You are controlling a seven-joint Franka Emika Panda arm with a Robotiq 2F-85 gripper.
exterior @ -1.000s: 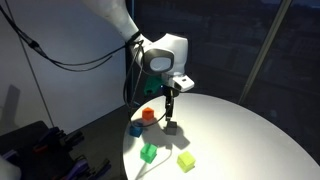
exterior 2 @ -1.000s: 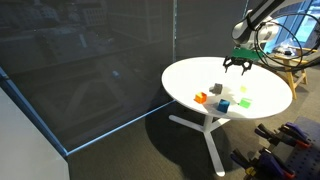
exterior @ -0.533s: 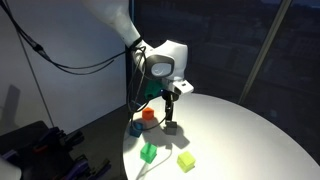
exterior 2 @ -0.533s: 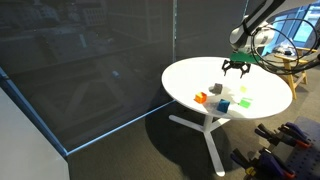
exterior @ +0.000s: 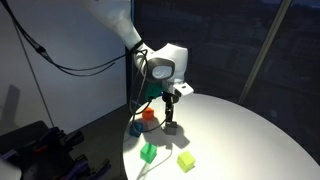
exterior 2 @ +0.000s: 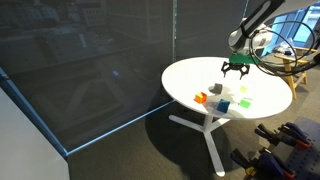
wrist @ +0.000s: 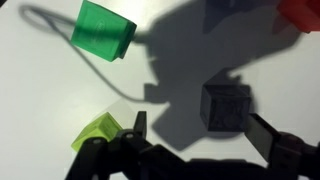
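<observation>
Round white bench (exterior: 250,125) | black two-finger tool (wrist: 198,122) released, jaws spread wide, hovering above it | small dark grey cube (wrist: 228,107) on bench below the tool, off to one side.

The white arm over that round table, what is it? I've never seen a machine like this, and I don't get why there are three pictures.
It is a robot arm with a two-fingered gripper at its end. Two pictures come from cameras standing in the room. They show the arm and the round white table from different places. The third comes from a camera on the wrist, looking down past the fingers.

Small blocks lie on the table: a dark grey block, a green block, a yellow-green block, an orange block and a blue block.

The gripper is open and holds nothing. It hangs above the table, to one side of the dark grey block, without touching it.
</observation>
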